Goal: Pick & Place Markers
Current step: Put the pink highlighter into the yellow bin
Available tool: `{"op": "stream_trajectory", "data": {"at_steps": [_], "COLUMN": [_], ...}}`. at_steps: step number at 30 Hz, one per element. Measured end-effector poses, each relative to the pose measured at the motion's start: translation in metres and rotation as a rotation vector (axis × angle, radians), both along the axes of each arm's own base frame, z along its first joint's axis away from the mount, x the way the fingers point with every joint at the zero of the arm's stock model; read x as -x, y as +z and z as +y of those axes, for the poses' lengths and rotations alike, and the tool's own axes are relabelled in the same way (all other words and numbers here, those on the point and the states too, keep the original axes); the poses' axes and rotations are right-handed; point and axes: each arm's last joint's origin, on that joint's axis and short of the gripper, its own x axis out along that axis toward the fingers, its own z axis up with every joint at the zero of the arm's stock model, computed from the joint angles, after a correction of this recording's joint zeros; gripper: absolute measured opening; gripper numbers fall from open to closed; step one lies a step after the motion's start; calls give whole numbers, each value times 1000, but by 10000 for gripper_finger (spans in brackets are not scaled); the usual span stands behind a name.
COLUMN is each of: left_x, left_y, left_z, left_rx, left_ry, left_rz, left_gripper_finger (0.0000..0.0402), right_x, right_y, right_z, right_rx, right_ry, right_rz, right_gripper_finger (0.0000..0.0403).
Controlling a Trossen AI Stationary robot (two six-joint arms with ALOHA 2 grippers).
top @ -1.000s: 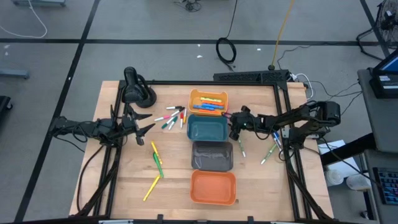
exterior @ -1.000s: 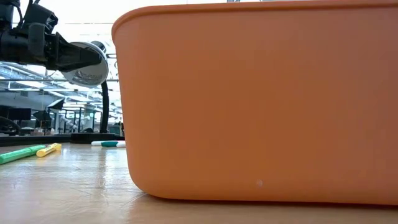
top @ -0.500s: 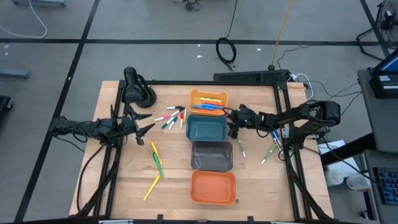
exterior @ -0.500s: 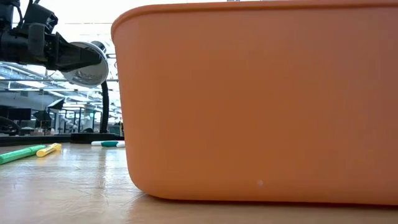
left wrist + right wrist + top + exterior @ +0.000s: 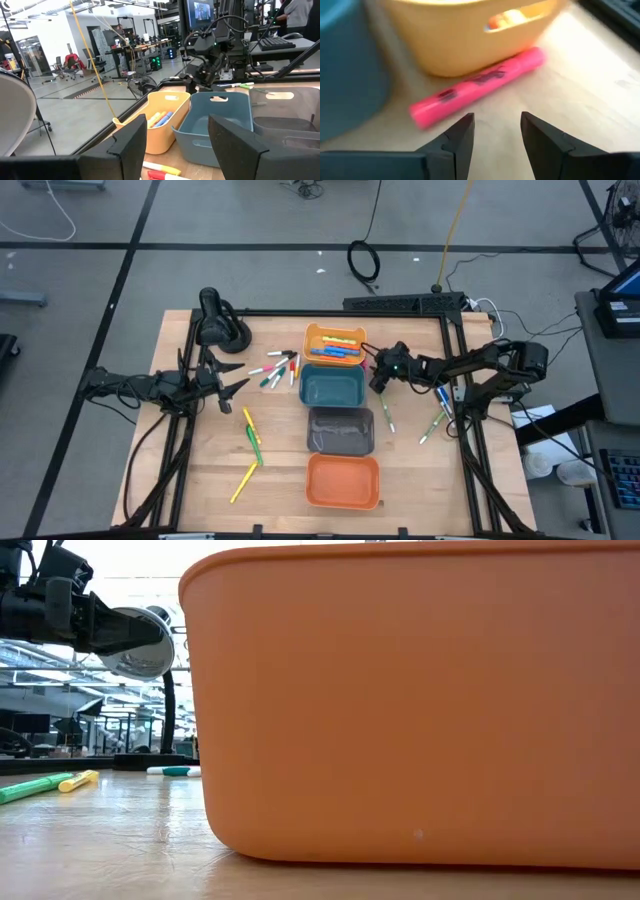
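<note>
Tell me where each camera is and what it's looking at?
High view: above the table, looking down; both arms show, left gripper and right gripper.
Low view: at tabletop height, facing the orange bin.
Left wrist view: on the left arm, past its open fingers toward the teal bin.
Right wrist view: on the right arm, its open fingers over a pink marker.
Both wrist views show the light orange bin.

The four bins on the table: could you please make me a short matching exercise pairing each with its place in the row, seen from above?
Things:
1. light orange bin
2. teal bin
3. grey bin
4. orange bin

Places:
A. nearest the table's front edge
B. second from the back
C. farthest back, holding markers
D. third from the back

Pairs: 1-C, 2-B, 3-D, 4-A
</note>
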Motion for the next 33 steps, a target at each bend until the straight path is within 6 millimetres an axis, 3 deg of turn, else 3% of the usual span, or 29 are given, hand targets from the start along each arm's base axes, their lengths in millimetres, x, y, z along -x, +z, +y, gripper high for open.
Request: {"op": "stream_trajectory", "data": {"at_steps": [8,15,19,25,33], "left_x": [0,0,0,0,0], "left_y": [0,0,0,0,0], "left_z": [0,0,0,0,0], "left_rx": [0,0,0,0,0], "left_ry": [0,0,0,0,0], "left_rz": [0,-1,0,-1,0], "left_gripper_finger": [214,214,214,214,214], "right_x": [-8,-7,-4,-7,-11], "right_y": [7,7,4,8,2], "right_z": [4,-5,-10,-11,-12], "right_rx": [35,10,8,72,11], "right_ry": [78,190,212,246,320], "right_rz": [-74,-97,-71,-92,-101], "right_gripper_finger": [153,145,105,10,2]}}
